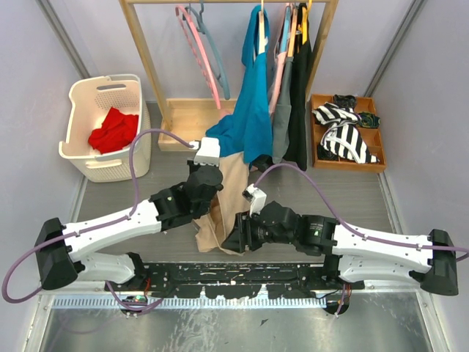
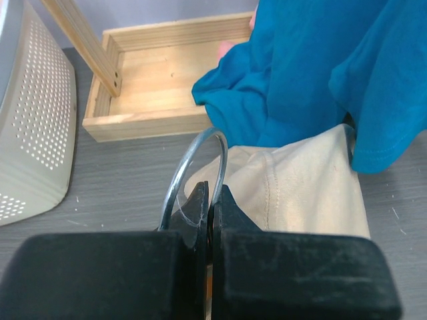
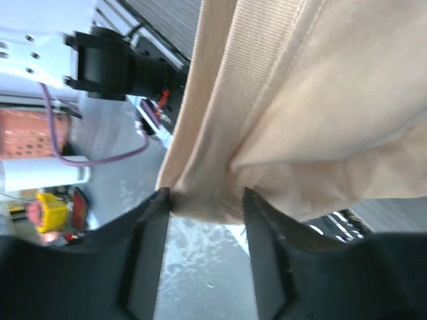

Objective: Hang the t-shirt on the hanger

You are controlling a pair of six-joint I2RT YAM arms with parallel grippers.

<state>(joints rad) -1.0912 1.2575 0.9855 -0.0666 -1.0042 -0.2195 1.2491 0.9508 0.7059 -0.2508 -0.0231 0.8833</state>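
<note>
The beige t-shirt (image 1: 223, 205) hangs in a crumpled column between my two arms; it also shows in the left wrist view (image 2: 300, 193). My left gripper (image 1: 212, 180) is at its top, shut (image 2: 211, 193) on the pale grey hook of the hanger (image 2: 193, 160). The rest of the hanger is hidden by the shirt and the gripper. My right gripper (image 1: 234, 238) is at the shirt's lower end. Its jaws (image 3: 205, 203) are open, with a fold of the shirt's edge (image 3: 280, 100) lying between the fingertips.
A white basket (image 1: 80, 158) with a red cloth (image 1: 113, 130) stands at back left. The wooden rack (image 1: 143, 51) holds a pink hanger (image 1: 199, 51), a teal garment (image 1: 253, 110) and dark clothes (image 1: 297, 95). A wooden tray (image 1: 316, 132) holds striped cloth at right.
</note>
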